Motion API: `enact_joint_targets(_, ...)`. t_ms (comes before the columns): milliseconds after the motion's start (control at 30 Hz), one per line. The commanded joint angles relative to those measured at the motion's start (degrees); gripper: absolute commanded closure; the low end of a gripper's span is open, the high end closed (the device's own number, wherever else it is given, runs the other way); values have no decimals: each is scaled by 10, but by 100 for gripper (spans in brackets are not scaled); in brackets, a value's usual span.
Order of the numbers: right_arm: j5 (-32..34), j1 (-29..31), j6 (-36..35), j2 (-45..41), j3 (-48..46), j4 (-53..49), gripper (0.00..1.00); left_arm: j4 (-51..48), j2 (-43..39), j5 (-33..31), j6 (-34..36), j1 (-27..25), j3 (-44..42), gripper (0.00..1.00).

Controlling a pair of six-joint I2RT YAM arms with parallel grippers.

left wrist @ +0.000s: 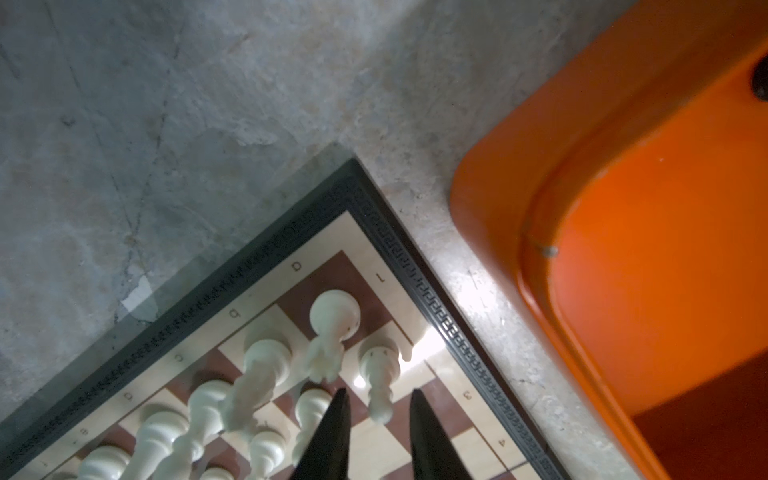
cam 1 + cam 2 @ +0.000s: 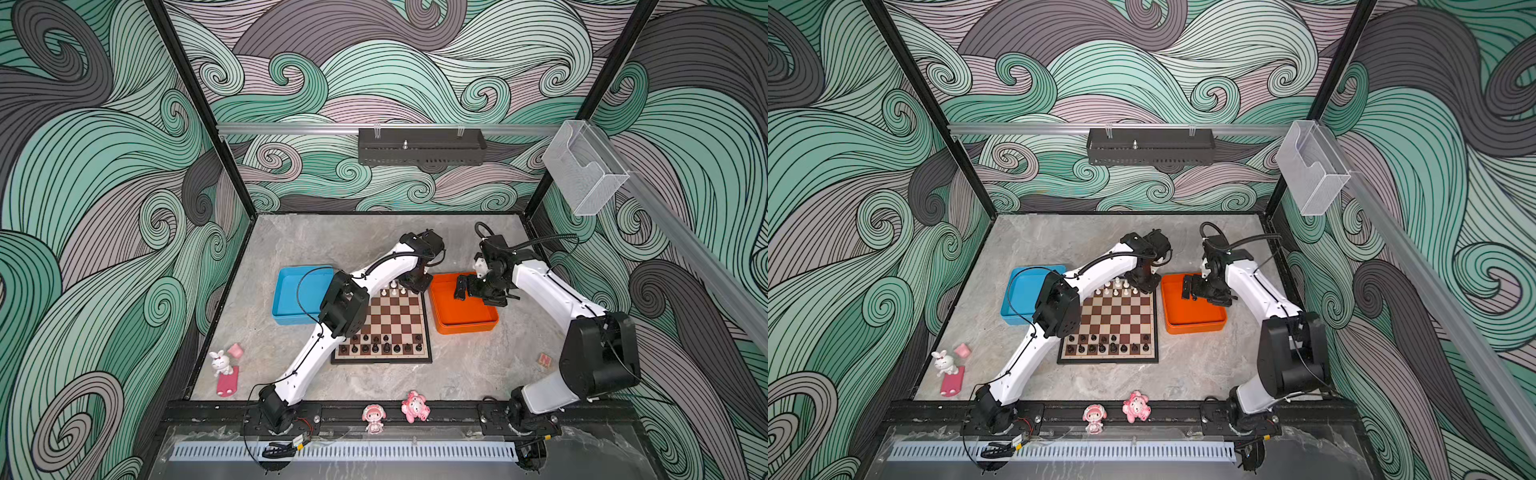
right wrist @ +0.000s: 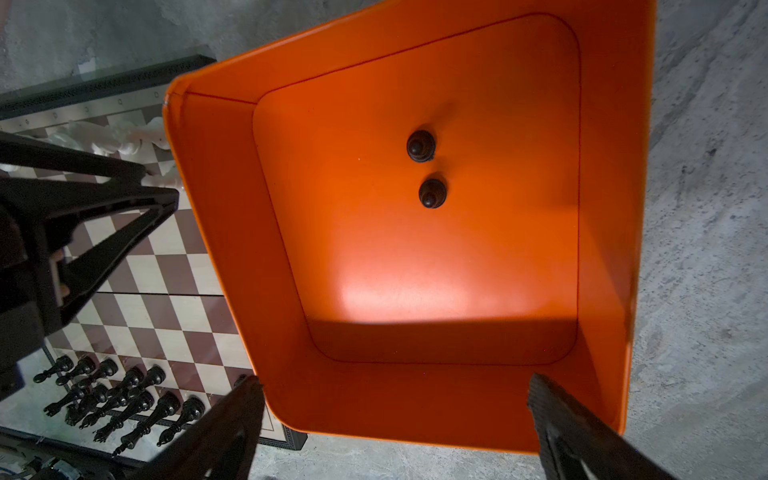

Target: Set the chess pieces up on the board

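Observation:
The board [image 2: 395, 316] [image 2: 1117, 316] lies mid-table. White chess pieces [image 2: 394, 289] [image 2: 1119, 286] stand along its far edge and black ones [image 2: 380, 347] [image 2: 1106, 347] fill its near rows. My left gripper [image 2: 415, 286] [image 1: 379, 391] hangs over the far right corner. Its jaws are a little apart around a white pawn [image 1: 376, 365] that stands on a square, with a gap on each side. My right gripper [image 2: 461, 289] [image 3: 395, 381] is wide open above the orange tray [image 2: 465, 328] [image 3: 232, 249], where two black pawns [image 3: 421, 145] [image 3: 432, 193] stand.
A blue tray [image 2: 291, 291] sits left of the board, partly under my left arm. A white rabbit figurine [image 2: 220, 362] and pink pieces lie at the near left. Two pink figurines [image 2: 374, 417] [image 2: 415, 406] stand on the front rail. A small block [image 2: 544, 359] lies near right.

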Motion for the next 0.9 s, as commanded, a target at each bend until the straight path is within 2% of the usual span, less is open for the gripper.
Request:
enact_joint_targets(0, -6, -4, 1, -10, 7, -3, 1, -30, -52, 19, -9, 1, 21, 68)
enact_joint_targets(267, 10, -4, 18, 4, 31, -20, 1, -43, -105, 7, -13, 1, 21, 60)
enact_joint_targets(533, 24, -4, 33, 10, 51, -25, 1, -57, -151, -27, -22, 5, 15, 43)
enact_joint_targets(867, 7, -4, 38, 18, 59, -24, 1, -28, -201, -22, -29, 35, -54, 41)
